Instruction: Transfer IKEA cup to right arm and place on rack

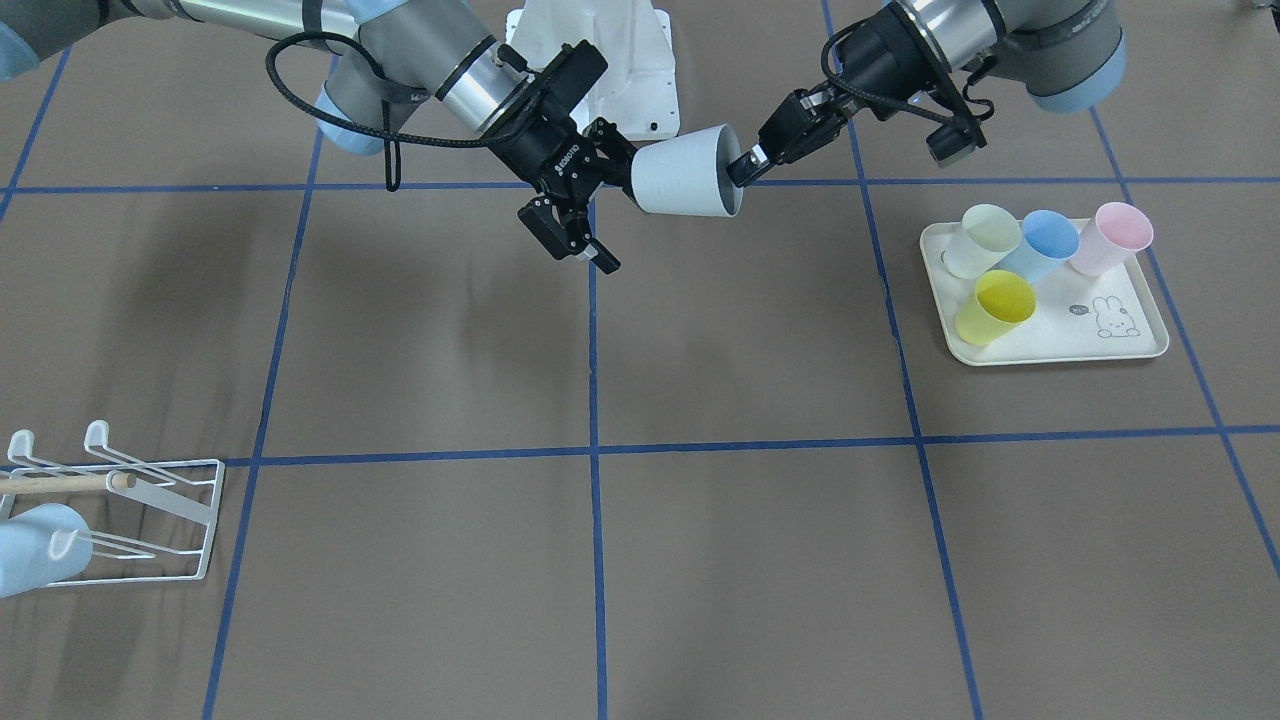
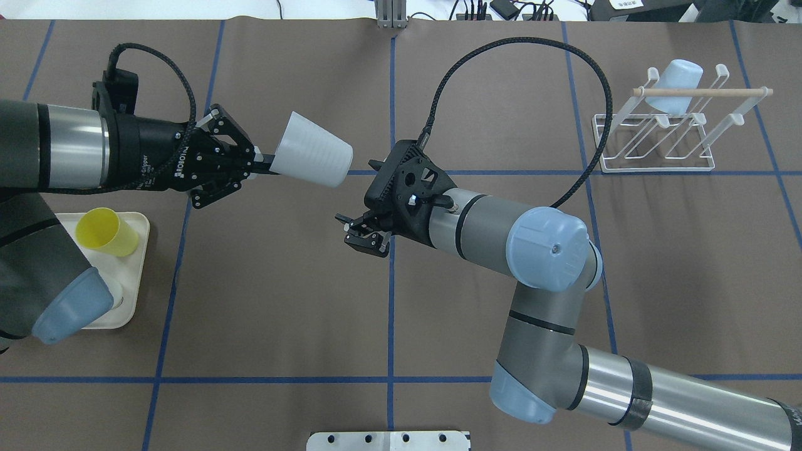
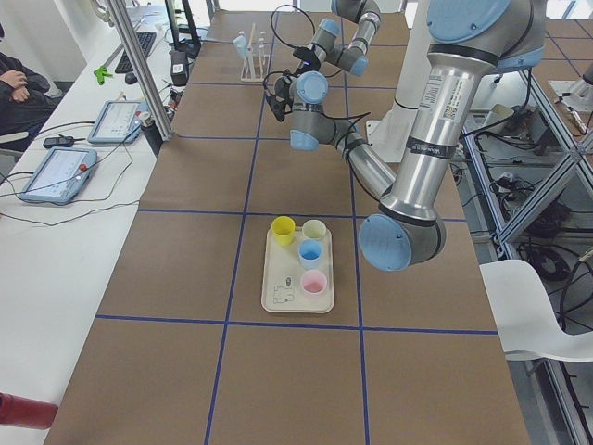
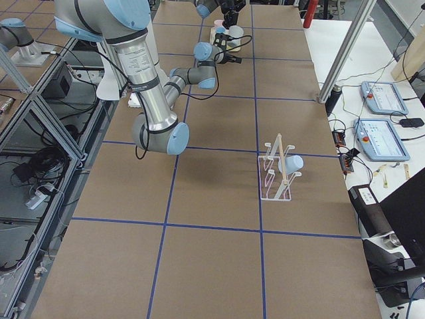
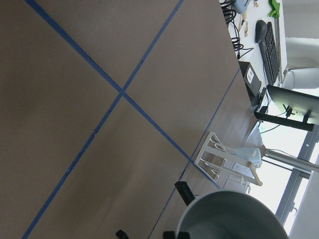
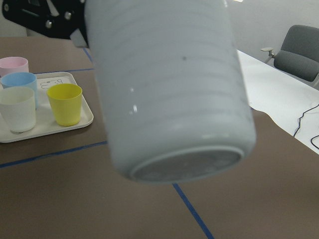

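You can't see the black two-finger right gripper [image 1: 608, 205] in its own wrist view, filled base-first by the pale grey ribbed plastic cup [image 6: 169, 89], and overhead the left arm [image 2: 37, 263] hides most of the cream tray [image 2: 138, 263] (one yellow cup [image 2: 105, 232] shows). The pale grey cup hangs sideways in the air, rim clamped by the left gripper [image 1: 742, 167], with the right gripper's jaws spread near its base. The white wire rack with its wooden dowel [image 2: 658, 168] stands well apart, by the far edge of the brown gridded mat [image 2: 263, 300].
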Tool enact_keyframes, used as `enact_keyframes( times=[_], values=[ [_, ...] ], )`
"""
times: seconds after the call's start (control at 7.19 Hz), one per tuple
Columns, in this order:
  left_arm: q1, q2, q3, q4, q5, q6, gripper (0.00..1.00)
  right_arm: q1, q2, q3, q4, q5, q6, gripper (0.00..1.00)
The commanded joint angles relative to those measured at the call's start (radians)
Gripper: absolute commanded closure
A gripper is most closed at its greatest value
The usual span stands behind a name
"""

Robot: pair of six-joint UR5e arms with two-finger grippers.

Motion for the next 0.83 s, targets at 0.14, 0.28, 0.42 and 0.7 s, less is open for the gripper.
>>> enact_keyframes(
  times=[0.14, 0.28, 0.42, 0.7],
  values=[
    [0.013, 0.007, 0.011, 0.003, 0.004, 0.049, 1.0, -0.003, -0.001, 0.009, 0.007, 0.001, -0.001, 0.02],
    [0.037, 0.007, 0.015, 0.003, 0.034, 0.055, 1.0, -0.004, 0.0, 0.01, 0.008, 0.001, 0.0, 0.02],
    [0.047, 0.009, 0.02, 0.003, 0.042, 0.067, 1.0, -0.004, 0.0, 0.012, 0.008, -0.002, 0.0, 0.01],
    [0.05, 0.01, 0.032, 0.003, 0.044, 0.069, 1.0, -0.004, 0.002, 0.013, 0.01, -0.003, 0.003, 0.02]
  ],
)
